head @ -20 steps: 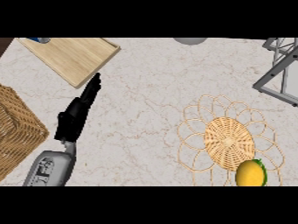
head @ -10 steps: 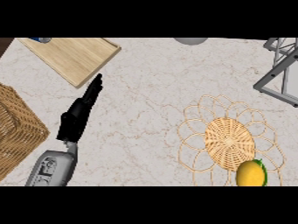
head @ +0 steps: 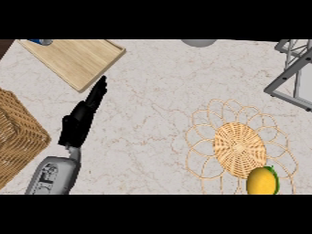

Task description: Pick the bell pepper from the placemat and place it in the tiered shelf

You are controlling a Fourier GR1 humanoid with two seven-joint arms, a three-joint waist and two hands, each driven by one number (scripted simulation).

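The pepper point(head: 262, 181), yellow with a green bit at its far right, lay on the near right part of the mat point(head: 239, 144), over the woven loops just near of the mat's dense round centre. It looked slightly taller than wide, so its long axis ran roughly near to far, with the green end pointing far and a little right; its near end was cut off by the view's lower edge. Nothing touched it.

The left hand point(head: 83, 119) was well apart from the pepper, far over to the left and further back on the counter point(head: 158, 91). Its fingers were straight and close together, pointing far and slightly right, and it held nothing. Its grey forearm came in from the near left edge. The fingertips reached close to the near right edge of a wooden board point(head: 77, 59), which lay at an angle at the far left. The right hand did not show.

Between hand and pepper lay open marble counter, with only the mat's left loops in the way. A wicker basket point(head: 9, 137) sat at the left edge, just beside the forearm. The shelf point(head: 300, 75), a grey metal frame, stood at the far right, beyond the mat with a strip of bare counter between them. A grey round object point(head: 199, 42) showed partly at the far edge.
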